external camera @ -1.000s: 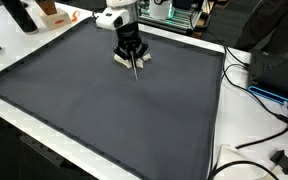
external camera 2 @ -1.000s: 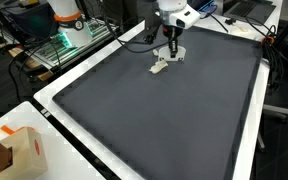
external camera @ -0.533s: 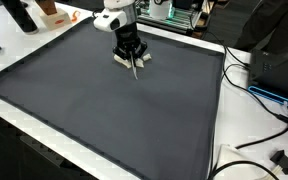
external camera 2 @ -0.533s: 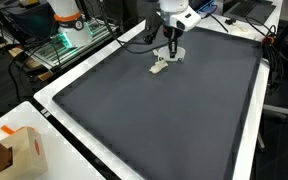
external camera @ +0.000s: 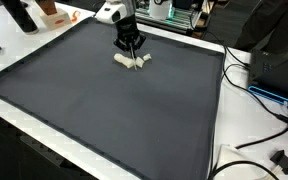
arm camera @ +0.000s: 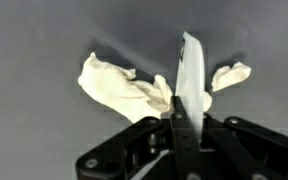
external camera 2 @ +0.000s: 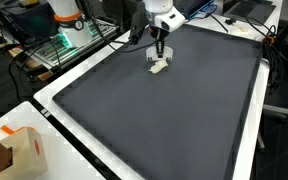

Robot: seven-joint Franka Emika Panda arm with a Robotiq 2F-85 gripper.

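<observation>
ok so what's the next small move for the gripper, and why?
Probably a short sideways push. In the wrist view the gripper looks shut on a white strip, with the crumpled white piece lying on the dark mat right beside it, possibly touching. A small push would move the small scrap away from the larger piece.

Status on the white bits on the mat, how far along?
Done: gripper looks shut on a pale strip. In hand: that strip, upright between the fingers above the dark mat. Left: the crumpled white piece and a small scrap beside it lie loose on the mat.
</observation>
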